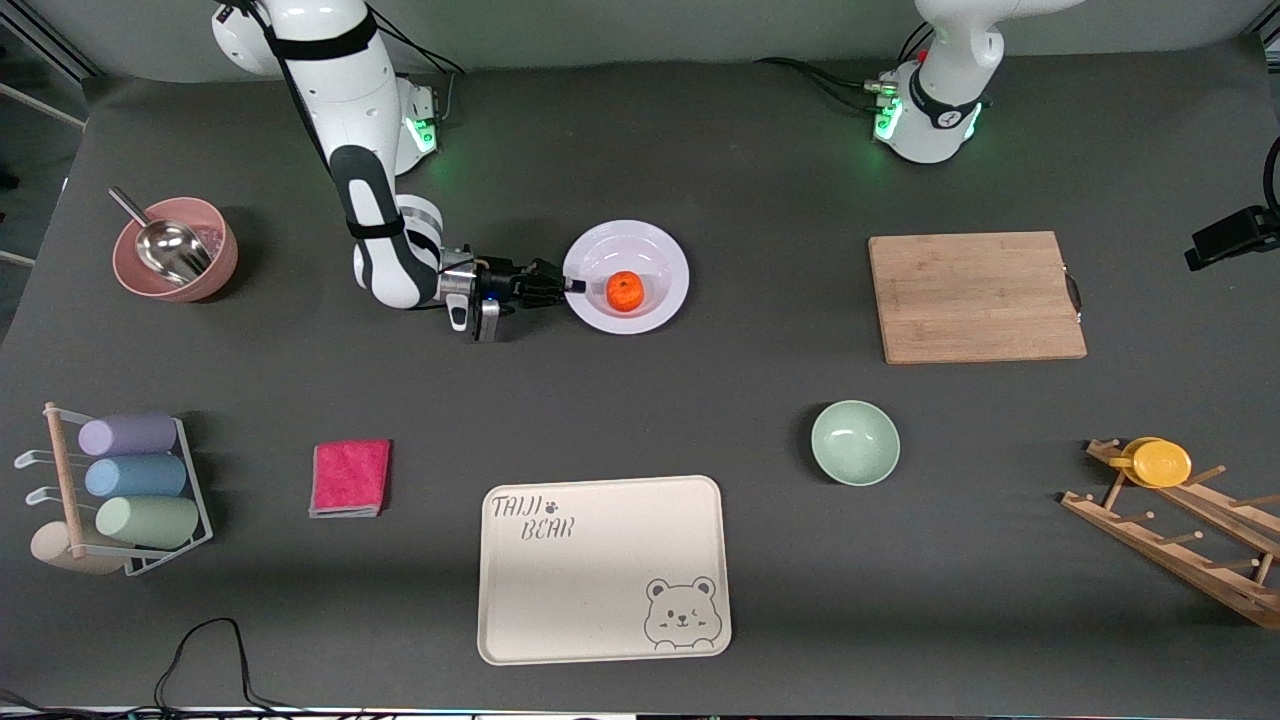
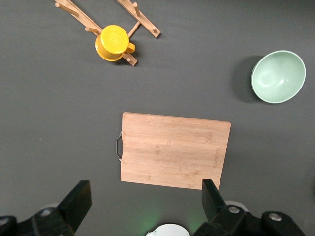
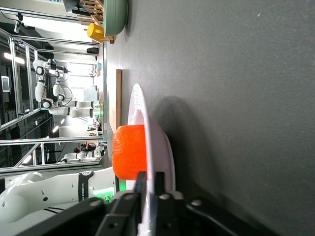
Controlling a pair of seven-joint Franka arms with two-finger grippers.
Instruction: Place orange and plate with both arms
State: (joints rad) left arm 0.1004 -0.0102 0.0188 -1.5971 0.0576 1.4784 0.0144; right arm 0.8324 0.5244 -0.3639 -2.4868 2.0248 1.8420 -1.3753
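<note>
The white plate (image 1: 650,250) lies mid-table, toward the robots' bases, with the orange (image 1: 624,291) in its well. My right gripper (image 1: 570,285) reaches in low and sideways and is shut on the plate's rim at the right arm's end. In the right wrist view the fingers (image 3: 141,178) pinch the plate's edge (image 3: 163,147), with the orange (image 3: 129,152) just past them. I cannot tell whether the plate rests on the table. My left gripper (image 2: 146,211) is open and empty, high over the table near the cutting board; its fingers show at the right edge of the front view.
A wooden cutting board (image 1: 975,297) lies toward the left arm's end, with a mint-green bowl (image 1: 855,442) nearer the camera. A cream bear tray (image 1: 600,610), pink cloth (image 1: 350,477), pink bowl with a scoop (image 1: 175,250), cup rack (image 1: 120,495) and wooden rack with a yellow cup (image 1: 1160,463) stand around.
</note>
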